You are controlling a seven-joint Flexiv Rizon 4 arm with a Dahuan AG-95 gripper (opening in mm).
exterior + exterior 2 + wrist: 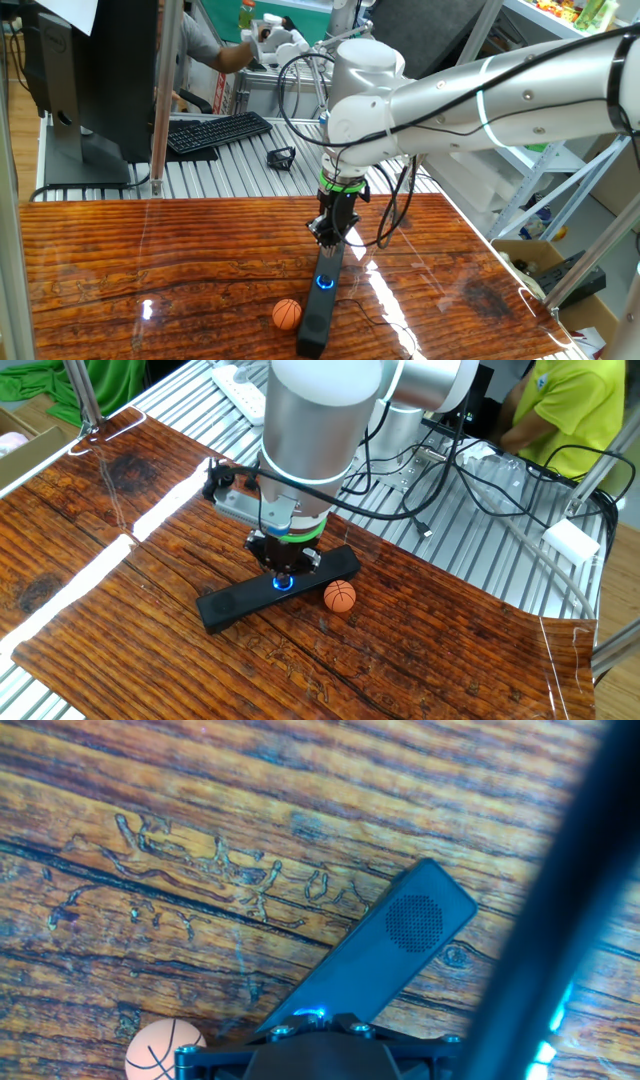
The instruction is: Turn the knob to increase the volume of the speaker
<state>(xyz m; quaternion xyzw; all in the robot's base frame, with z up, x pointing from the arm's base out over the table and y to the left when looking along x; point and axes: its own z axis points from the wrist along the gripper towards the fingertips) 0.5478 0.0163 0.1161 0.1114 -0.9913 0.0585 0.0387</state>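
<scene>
The speaker (322, 290), a long slim black bar, lies flat on the wood-grain table (150, 260), roughly midway across it and nearer the edge that faces the one fixed view. In the other fixed view it runs at a slant, one end toward the middle of the tabletop and the other toward the side where the ribbed metal surface (470, 530) begins. The knob (325, 282) sits on the bar's top face, marked by a ring of blue light.

The gripper (328, 240) points straight down over the speaker, its tip above the knob; in the other fixed view the blue glow shows just beneath the black fingers (284, 568). The jaws are drawn together, and they hang clear above the knob, holding nothing. In the hand view the gripper body fills the lower edge, a sliver of blue light showing at its top edge, and the bar stretches away from it to its perforated round grille (414, 923).

A small orange ball (287, 314) with basketball lines rests on the wood just beside the speaker's long side, near the knob, apart from the gripper.

A black keyboard (215, 131) lies on the ribbed metal surface beyond the table's far edge
</scene>
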